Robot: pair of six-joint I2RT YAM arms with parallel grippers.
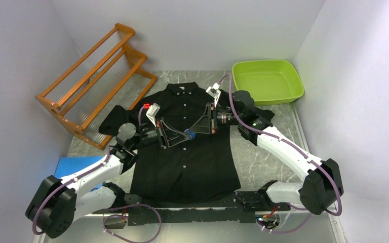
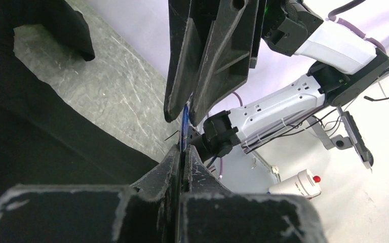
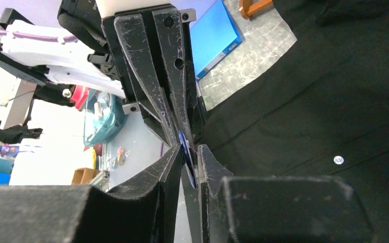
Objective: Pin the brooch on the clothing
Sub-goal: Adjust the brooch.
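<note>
The small blue brooch [image 1: 191,135], likely light, stiff and slippery, hangs over the limp black shirt [image 1: 182,172]. The left gripper [image 2: 184,158], from nine o'clock, pinches its rim. The right gripper [image 3: 188,157], from three o'clock, straddles it narrowly, contact unclear. Hold it edgewise.

Only a blue edge of the brooch [image 3: 185,149] shows between the jaws in the wrist views; its shape and pin cannot be determined. Whether the right gripper [image 3: 188,161] clamps it cannot be determined. The hem of the shirt [image 1: 192,167] cannot be separated from the black base rail [image 1: 207,211].
</note>
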